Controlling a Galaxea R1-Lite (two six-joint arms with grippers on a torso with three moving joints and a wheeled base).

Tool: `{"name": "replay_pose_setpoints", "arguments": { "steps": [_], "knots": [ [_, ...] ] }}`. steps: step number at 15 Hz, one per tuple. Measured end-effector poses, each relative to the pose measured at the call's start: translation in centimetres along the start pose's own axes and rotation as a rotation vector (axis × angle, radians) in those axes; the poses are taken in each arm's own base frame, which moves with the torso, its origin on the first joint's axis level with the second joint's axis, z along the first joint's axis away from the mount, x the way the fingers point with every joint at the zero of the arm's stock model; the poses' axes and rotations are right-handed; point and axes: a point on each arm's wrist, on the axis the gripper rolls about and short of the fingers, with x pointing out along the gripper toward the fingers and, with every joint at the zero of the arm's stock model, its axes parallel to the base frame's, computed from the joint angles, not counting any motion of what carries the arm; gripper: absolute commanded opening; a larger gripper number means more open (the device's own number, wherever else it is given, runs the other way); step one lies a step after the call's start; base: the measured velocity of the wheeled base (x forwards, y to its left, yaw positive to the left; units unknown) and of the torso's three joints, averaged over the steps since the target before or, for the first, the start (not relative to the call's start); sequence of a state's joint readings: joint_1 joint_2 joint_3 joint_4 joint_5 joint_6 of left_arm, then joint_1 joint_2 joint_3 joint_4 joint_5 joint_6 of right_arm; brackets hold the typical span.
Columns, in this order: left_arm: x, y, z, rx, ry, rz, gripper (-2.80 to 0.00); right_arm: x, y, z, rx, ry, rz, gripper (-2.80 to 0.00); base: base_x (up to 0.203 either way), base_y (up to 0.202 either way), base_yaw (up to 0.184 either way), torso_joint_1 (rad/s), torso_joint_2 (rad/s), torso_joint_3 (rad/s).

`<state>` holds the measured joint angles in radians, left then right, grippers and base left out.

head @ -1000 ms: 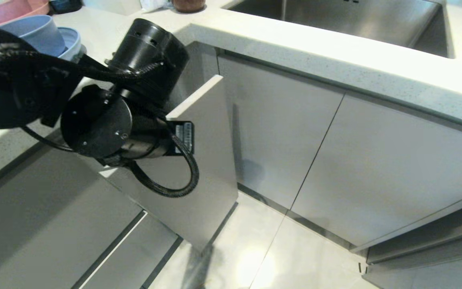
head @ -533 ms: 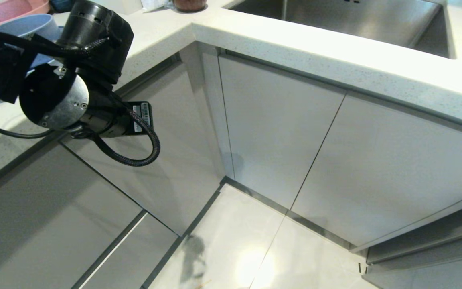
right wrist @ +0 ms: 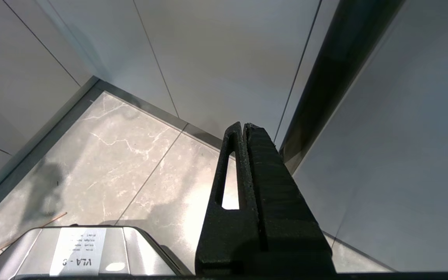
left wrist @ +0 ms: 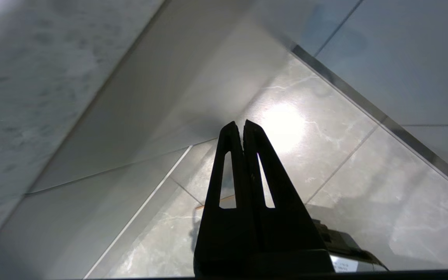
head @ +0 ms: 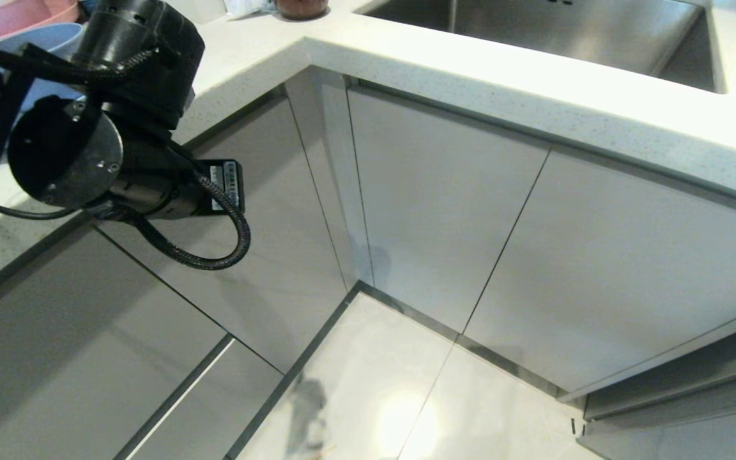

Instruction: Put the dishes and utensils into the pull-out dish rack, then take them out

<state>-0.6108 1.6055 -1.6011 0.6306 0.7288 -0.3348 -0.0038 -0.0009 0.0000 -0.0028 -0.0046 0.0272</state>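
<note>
The pull-out dish rack is pushed in; only its narrow pale grey front panel [head: 333,185] shows, flush with the cabinet fronts in the corner. A pale blue bowl [head: 42,37] stands on the counter at the far left, partly behind my left arm [head: 106,128]. The utensils on the counter are hidden but for a wooden handle at the far left edge. In the left wrist view my left gripper [left wrist: 243,123] is shut and empty, pointing down at the floor beside the cabinets. A thin light-brown chopstick [right wrist: 27,233] lies on the floor tiles. My right gripper [right wrist: 244,125] hangs parked, shut and empty, near the cabinet doors.
Pink dishes [head: 16,13] stand behind the blue bowl. A steel sink [head: 534,29] is set in the white counter [head: 470,70] at the back right. Grey cabinet doors [head: 444,211] line both sides of the corner. My own base [right wrist: 80,249] stands on the floor.
The rack's front panel, pulled out a second ago, now sits flush with the cabinets. My left arm has swung up and to the left, pushing the panel shut.
</note>
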Motion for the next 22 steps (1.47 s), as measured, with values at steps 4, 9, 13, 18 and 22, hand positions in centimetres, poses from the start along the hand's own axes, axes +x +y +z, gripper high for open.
{"name": "replay_pose_setpoints", "arguments": {
  "steps": [4,9,13,18,22],
  "knots": [
    [-4.4,2.2,0.2,0.018,-0.042,-0.207,-2.80,0.0,0.0,0.0,0.000,0.000,-0.001,-2.80,0.000,0.000,0.000,0.000,0.00,0.000],
    [-11.6,10.7,0.7,-0.028,-0.311,-0.486,-2.80,0.0,0.0,0.0,0.000,0.000,0.000,-2.80,0.000,0.000,0.000,0.000,0.00,0.000],
    [-17.7,17.1,-2.5,-0.061,-0.528,-0.440,-2.80,0.0,0.0,0.0,0.000,0.000,0.000,-2.80,0.000,0.000,0.000,0.000,0.00,0.000],
    [-21.6,18.0,-12.7,0.020,-0.626,-0.382,-2.80,0.0,0.0,0.0,0.000,0.000,-0.001,-2.80,0.000,0.000,0.000,0.000,0.00,0.000],
    [-20.1,17.6,-20.9,0.025,-0.618,-0.228,-2.80,0.0,0.0,0.0,0.000,0.000,-0.001,-2.80,0.000,0.000,0.000,0.000,0.00,0.000]
  ]
}}
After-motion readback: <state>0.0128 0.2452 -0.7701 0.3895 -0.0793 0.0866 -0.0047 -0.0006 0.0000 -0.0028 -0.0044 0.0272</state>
